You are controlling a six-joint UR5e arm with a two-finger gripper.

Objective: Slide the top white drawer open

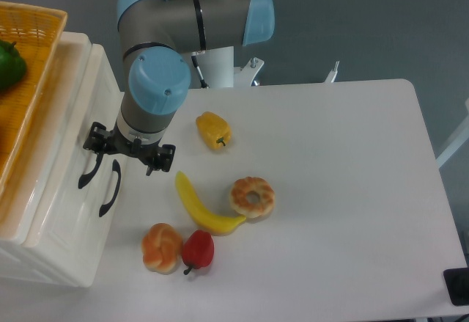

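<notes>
The white cabinet stands at the table's left edge, and its front carries two curved black handles. The top white drawer (72, 142) is the strip nearer the cabinet's top, and its handle (87, 174) lies left of the lower drawer's handle (110, 188). Both drawers look flush with the front. My gripper (124, 158) hangs against the cabinet front just above the handles, fingers spread apart. Its left finger (95, 141) sits over the upper end of the top drawer's handle; whether it touches is hidden.
An orange wicker basket (33, 58) holding a green pepper (9, 64) rests on the cabinet. On the table lie a yellow pepper (213, 130), a banana (199, 206), a bagel (253, 196), a bread roll (161, 247) and a red pepper (198, 249).
</notes>
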